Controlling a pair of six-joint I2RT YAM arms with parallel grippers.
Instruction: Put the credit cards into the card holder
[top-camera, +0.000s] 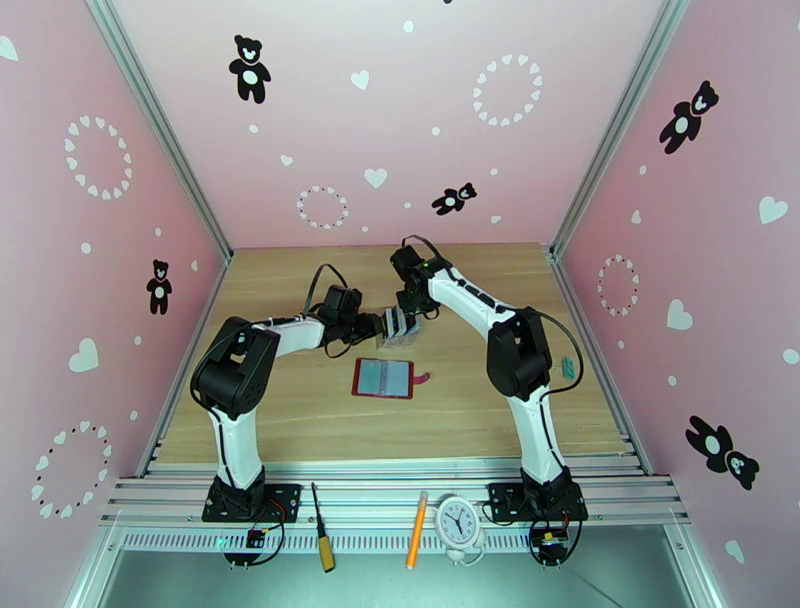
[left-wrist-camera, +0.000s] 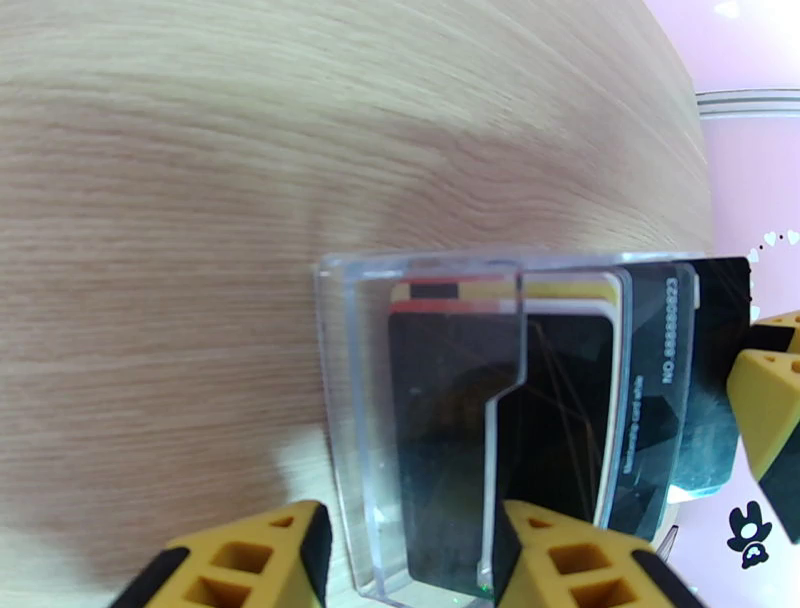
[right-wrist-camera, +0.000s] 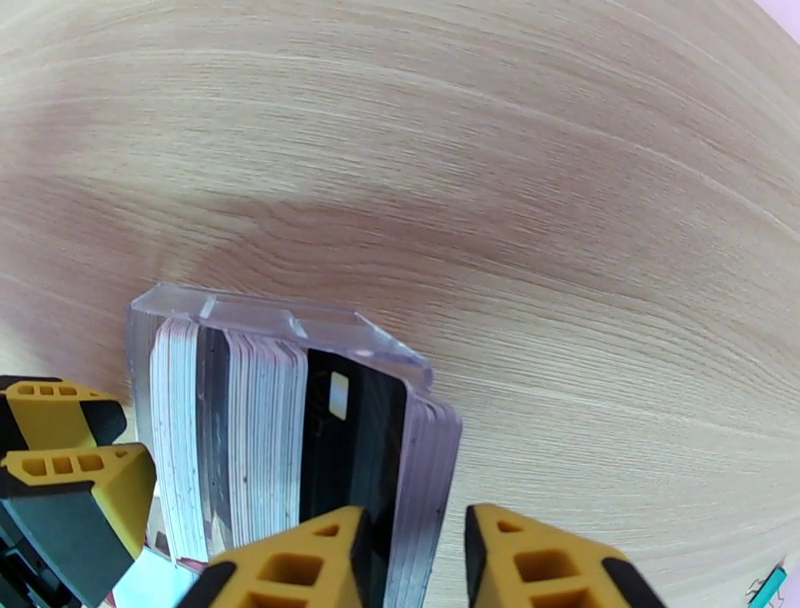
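Closest to the lens, your right gripper (right-wrist-camera: 415, 520) reaches over one end of the clear plastic rack (right-wrist-camera: 260, 315). Its yellow fingers (right-wrist-camera: 290, 565) stand a little apart. The top edge of a black card (right-wrist-camera: 350, 450) and the rack's end wall sit in the narrow gap between them. You cannot tell whether the pads are pressing on that card.

Your left gripper (left-wrist-camera: 405, 525) comes at the rack from the other side. Its two fingers stand open at the rack's near end, not clamped on it.

The cards (left-wrist-camera: 450, 420) stand on edge in the rack, packed face to face. Some are black, some pale, and one has a red and yellow stripe along its top. In the left wrist view, the black card at the end sticks out past the rack with a right finger against it.

The wallet (top-camera: 383, 378) lies open and flat on the table just in front of the rack, between your two arms. Its grey pockets face up and its tab points right.

A small teal thing (top-camera: 567, 365) lies on the table to the right of the right arm, well apart from the wallet.
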